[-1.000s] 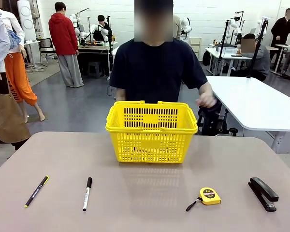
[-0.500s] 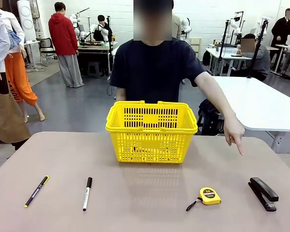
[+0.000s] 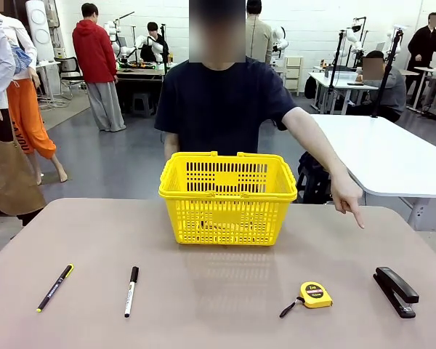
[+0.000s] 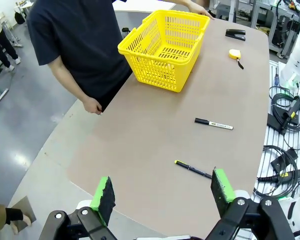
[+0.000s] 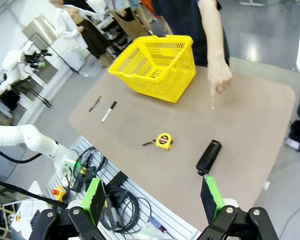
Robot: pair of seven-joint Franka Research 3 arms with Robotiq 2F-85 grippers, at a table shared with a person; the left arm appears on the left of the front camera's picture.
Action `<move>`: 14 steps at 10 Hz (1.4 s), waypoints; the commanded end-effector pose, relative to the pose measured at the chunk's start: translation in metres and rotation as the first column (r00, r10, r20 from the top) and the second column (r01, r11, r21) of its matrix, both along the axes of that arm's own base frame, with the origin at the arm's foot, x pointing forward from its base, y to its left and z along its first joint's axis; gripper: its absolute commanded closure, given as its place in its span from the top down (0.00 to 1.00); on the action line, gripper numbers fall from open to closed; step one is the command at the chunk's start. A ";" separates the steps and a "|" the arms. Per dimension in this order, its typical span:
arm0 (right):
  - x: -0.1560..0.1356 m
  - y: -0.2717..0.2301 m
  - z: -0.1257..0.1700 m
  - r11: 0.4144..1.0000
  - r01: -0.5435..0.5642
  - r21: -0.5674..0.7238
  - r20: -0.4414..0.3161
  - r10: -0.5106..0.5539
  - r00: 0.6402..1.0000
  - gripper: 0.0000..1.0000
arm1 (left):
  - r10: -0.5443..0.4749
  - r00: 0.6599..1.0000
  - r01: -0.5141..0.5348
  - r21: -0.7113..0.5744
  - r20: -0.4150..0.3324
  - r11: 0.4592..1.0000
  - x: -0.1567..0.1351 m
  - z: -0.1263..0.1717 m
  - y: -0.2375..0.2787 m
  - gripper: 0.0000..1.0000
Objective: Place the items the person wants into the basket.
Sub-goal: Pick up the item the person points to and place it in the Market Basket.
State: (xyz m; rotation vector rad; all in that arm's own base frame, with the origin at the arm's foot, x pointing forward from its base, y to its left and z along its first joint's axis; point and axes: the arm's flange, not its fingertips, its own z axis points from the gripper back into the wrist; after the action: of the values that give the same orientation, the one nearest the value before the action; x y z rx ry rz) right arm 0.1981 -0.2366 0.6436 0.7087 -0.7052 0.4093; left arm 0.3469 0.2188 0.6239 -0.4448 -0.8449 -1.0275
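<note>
person's hand (image 3: 346, 198) pointing down, near stapler (image 3: 396, 291)

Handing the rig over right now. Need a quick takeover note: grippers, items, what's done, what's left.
Grippers: left gripper and right gripper are both open and empty, raised above the table.
Things: the basket sits far middle, in front of the person; nothing seen inside it. The tape measure and stapler lie near right, the two pens near left.
The person's hand points down at the table's right side, apparently toward the stapler.
Done: nothing placed yet.
Left: pick the pointed item, probably with the right arm, and drop it in the basket.
</note>
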 end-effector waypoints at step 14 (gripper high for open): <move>0.215 0.198 -0.183 0.717 0.261 -0.646 -0.403 -0.611 0.681 1.00 | -0.020 1.000 0.020 -0.009 0.024 1.000 0.001 0.002 0.003 1.00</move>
State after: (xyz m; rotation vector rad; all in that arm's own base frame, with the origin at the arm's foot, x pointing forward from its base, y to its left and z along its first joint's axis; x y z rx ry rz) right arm 0.4016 -0.0357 0.4728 0.1066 -0.1132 -0.1180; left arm 0.3469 0.2198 0.6246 -0.4496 -0.8496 -1.0265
